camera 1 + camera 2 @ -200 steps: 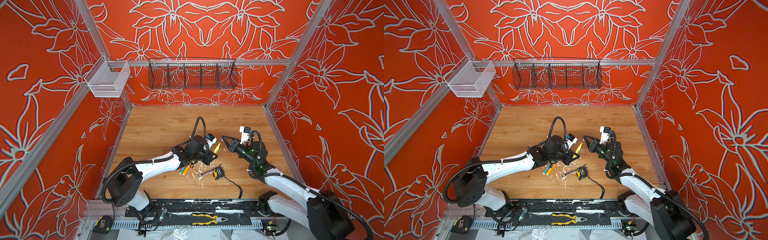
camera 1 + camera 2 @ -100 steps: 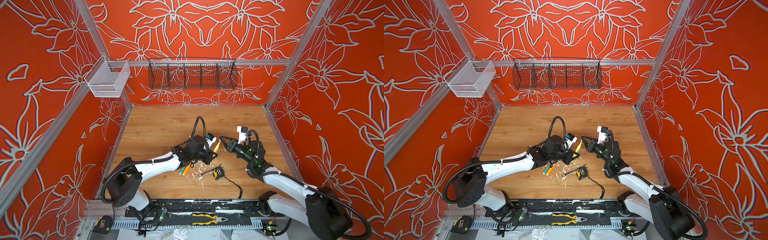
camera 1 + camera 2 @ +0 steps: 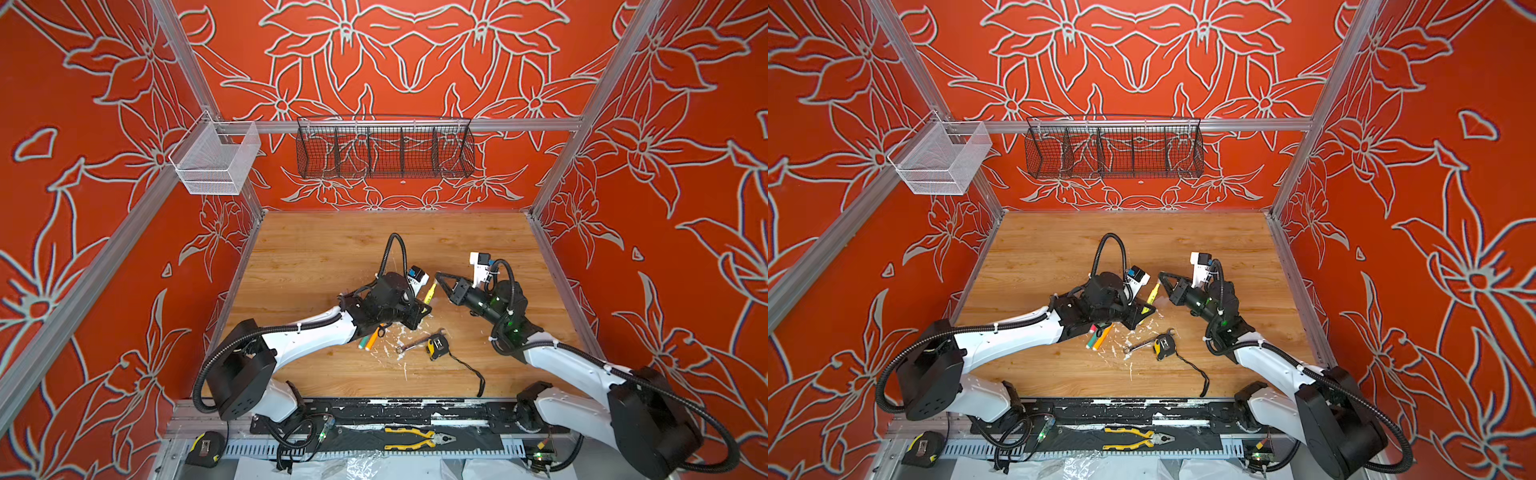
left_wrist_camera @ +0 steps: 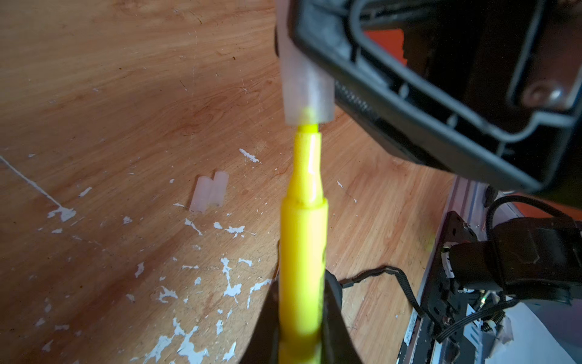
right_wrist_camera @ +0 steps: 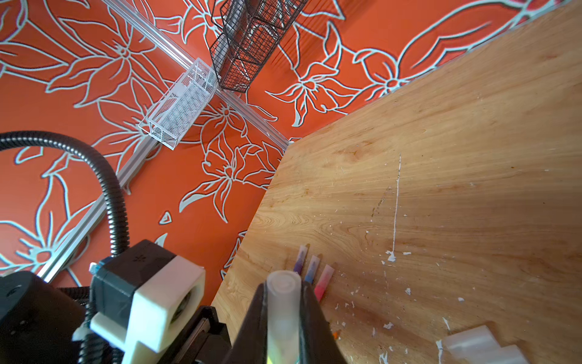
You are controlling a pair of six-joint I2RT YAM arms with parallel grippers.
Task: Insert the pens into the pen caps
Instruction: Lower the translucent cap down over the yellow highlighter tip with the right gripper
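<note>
Lying on the black front rail, yellow-handled pliers (image 3: 419,438) are nearest. Past them on the wooden table (image 3: 324,253), among white flecks, a tape measure (image 3: 436,347) sits just beside a silver wrench (image 3: 415,343). A green pen (image 3: 365,342) and an orange pen (image 3: 376,335) lie side by side, partly under the left arm.

Above that spot the left gripper (image 3: 426,309) is clamped on the yellow pen (image 3: 430,291), which points up and away towards the right gripper (image 3: 439,276). Both top views show the two grippers nearly meeting, but what the right one holds is too small to make out there.

The left wrist view gives it. The pen cap (image 4: 307,91) is pinched in the right gripper's closed jaws. The yellow nib sits just at its mouth, a yellow tint showing inside the rim and the barrel's shoulder outside. That view also shows two loose caps (image 4: 209,193) lying against each other on the wood below.

The right wrist view looks along the held cap. Beyond it lie a purple pen (image 5: 300,261), a blue pen (image 5: 312,268) and a pink pen (image 5: 324,279), side by side with pale translucent ends; I cannot make these out in the top views.

Farthest back, a black wire basket (image 3: 384,149) and a white mesh basket (image 3: 216,162) hang on the wall rail.
</note>
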